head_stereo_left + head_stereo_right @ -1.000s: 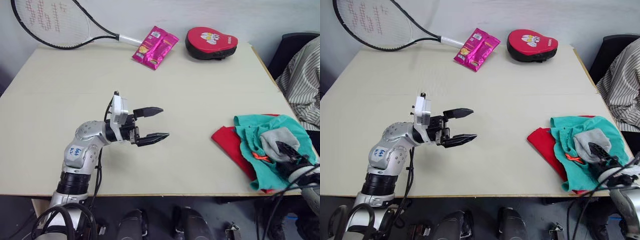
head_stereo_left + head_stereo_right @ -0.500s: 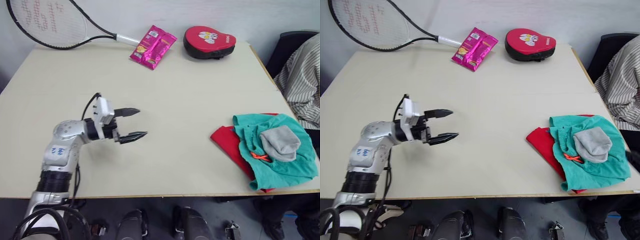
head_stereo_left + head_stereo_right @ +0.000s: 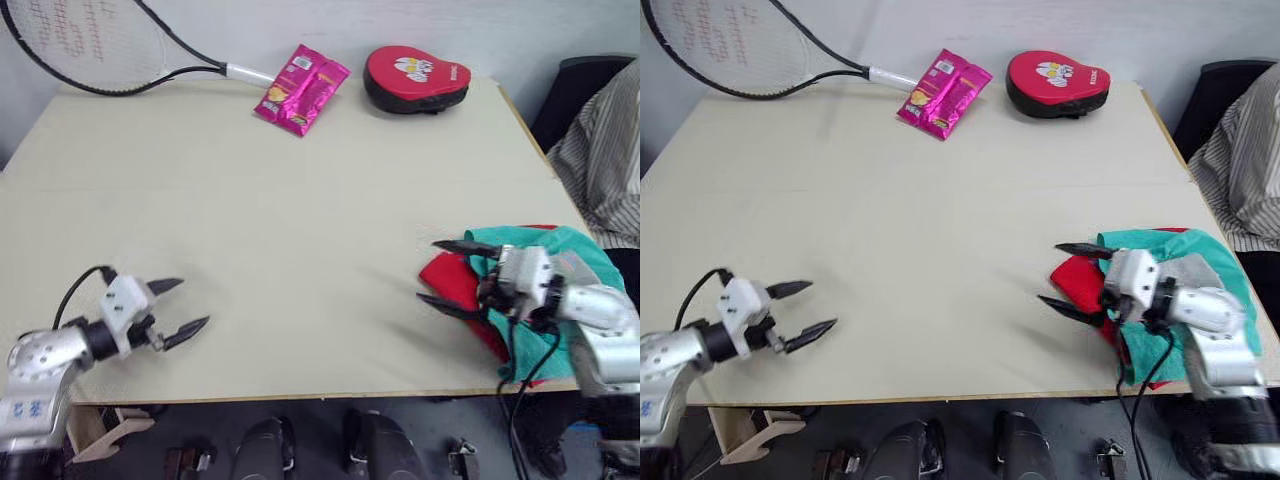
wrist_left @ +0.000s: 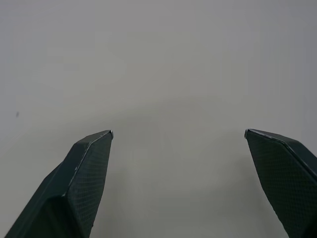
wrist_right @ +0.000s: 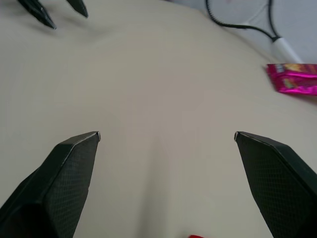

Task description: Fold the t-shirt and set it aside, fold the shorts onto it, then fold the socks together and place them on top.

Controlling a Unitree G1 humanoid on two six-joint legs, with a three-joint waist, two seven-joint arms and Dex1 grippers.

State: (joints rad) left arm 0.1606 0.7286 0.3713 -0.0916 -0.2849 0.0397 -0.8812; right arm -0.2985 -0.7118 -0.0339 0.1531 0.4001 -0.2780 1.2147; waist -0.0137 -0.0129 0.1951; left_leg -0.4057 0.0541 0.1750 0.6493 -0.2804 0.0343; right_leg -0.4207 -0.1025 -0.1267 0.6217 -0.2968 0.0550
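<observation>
The clothes lie in a pile at the table's near right edge. The red t-shirt [image 3: 452, 279] is at the bottom, with the teal shorts [image 3: 583, 243] over it. The grey socks [image 3: 1188, 268] lie on top, mostly hidden by my right arm. My right gripper [image 3: 428, 270] is open and empty, just above the pile's left edge, its fingers pointing left over bare table. My left gripper [image 3: 190, 303] is open and empty near the front left edge, far from the clothes. Its two fingertips [image 5: 49, 12] show across the table in the right wrist view.
A tennis racket [image 3: 70, 45], a pink snack packet [image 3: 300, 78] and a red padded mitt [image 3: 415, 78] lie along the far edge. A person in a striped shirt [image 3: 605, 150] sits just past the right edge, close to the pile.
My left arm has pulled back from the table's middle to the front left edge, still open. My right arm has come up over the pile, now covering the socks.
</observation>
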